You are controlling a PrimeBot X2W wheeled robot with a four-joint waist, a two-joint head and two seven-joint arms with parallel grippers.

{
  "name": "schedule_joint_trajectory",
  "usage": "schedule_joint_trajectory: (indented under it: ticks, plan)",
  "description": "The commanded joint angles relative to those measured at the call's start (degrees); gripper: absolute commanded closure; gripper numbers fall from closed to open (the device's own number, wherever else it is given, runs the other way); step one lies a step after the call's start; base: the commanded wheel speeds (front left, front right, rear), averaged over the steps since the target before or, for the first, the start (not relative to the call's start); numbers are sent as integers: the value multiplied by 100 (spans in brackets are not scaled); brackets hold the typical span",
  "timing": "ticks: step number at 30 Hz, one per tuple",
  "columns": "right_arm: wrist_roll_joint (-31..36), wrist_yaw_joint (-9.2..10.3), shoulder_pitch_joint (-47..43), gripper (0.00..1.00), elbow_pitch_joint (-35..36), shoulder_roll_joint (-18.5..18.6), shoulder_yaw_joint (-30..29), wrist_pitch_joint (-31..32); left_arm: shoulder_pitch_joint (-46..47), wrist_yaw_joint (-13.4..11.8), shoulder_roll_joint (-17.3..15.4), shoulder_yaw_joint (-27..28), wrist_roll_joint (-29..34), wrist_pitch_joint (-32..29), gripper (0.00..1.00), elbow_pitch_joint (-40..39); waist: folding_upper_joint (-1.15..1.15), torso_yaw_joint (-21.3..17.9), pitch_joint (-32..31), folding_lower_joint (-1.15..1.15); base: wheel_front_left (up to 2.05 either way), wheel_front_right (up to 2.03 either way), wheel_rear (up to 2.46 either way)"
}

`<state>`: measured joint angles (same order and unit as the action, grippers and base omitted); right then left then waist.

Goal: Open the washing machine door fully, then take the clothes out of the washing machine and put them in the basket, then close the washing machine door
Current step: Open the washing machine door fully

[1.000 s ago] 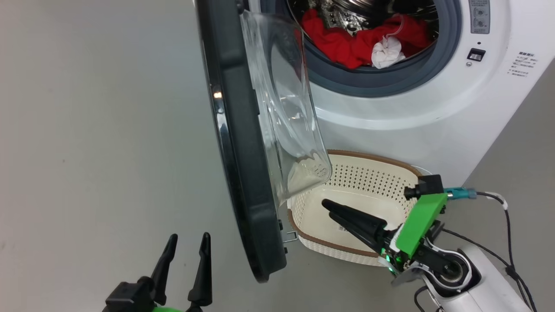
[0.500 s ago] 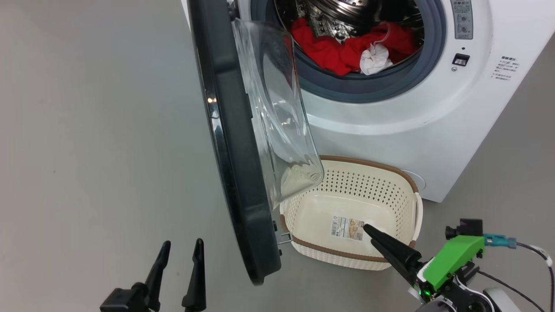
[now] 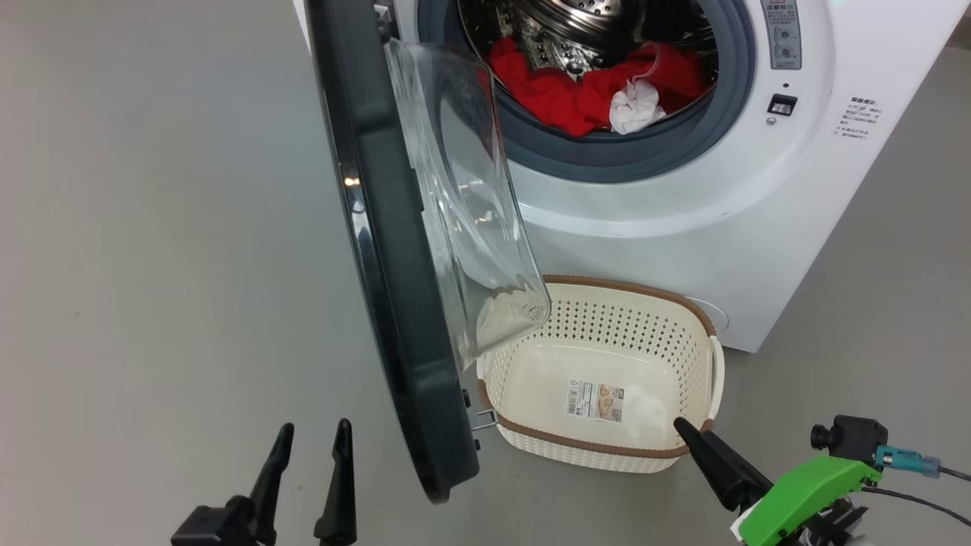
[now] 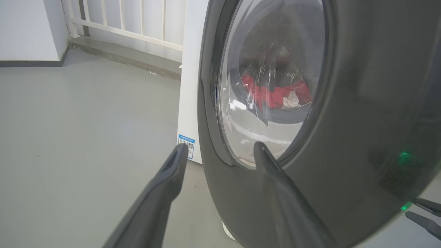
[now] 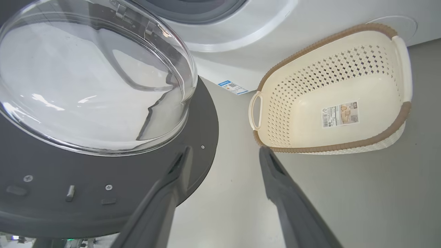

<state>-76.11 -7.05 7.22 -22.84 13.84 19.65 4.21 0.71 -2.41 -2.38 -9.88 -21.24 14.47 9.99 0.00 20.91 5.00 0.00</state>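
The washing machine door (image 3: 387, 265) stands open, edge-on in the head view, its glass bowl (image 3: 463, 205) bulging over the basket's left end. Red clothes (image 3: 561, 95) and a small white cloth (image 3: 633, 106) lie in the drum of the washing machine (image 3: 683, 227). The cream basket (image 3: 592, 444) sits on the floor below the port with just a sticker inside. My left gripper (image 3: 314, 427) is open, low on the door's outer side (image 4: 361, 103), touching nothing. My right gripper (image 5: 224, 150) is open and holds nothing, at the basket's near right corner, facing the door's inner side (image 5: 103, 179).
Grey floor (image 3: 152, 265) spreads wide to the left of the door. A white railing and a low step (image 4: 131, 58) run behind the machine. Cables (image 3: 925, 470) trail from my right wrist camera at the lower right.
My right gripper has drawn back from over the basket to its near right corner. The head camera has shifted, showing more of the drum. My left gripper has kept its place.
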Motion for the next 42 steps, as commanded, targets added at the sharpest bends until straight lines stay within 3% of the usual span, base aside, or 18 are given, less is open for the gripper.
schedule_joint_trajectory:
  ticks: [1,6,12,19,31,42]
  plan:
    - [198,-44,42,0,97,154,237,-272,15,56,-50,202,47,53,0,-95,0,-6,-5,0,0,0,0]
    - [863,-44,177,0,-204,511,1011,-1495,11,54,-50,229,39,53,0,-102,0,-39,8,0,0,0,0]
    - [1403,-44,378,0,-566,646,1247,-1910,22,56,-50,256,45,53,0,-103,0,-82,30,0,0,0,0]
    - [2880,-44,113,0,-250,376,136,-1919,40,54,-50,283,44,53,0,-114,0,-112,68,0,0,0,0]
    - [4864,-44,-600,0,682,-180,-1182,-1920,72,48,-50,284,42,53,0,-123,0,-99,91,0,0,0,0]
    - [5714,-44,-1089,0,1299,-669,-1915,-1921,75,57,-50,288,41,53,0,-117,0,-107,68,0,0,0,0]
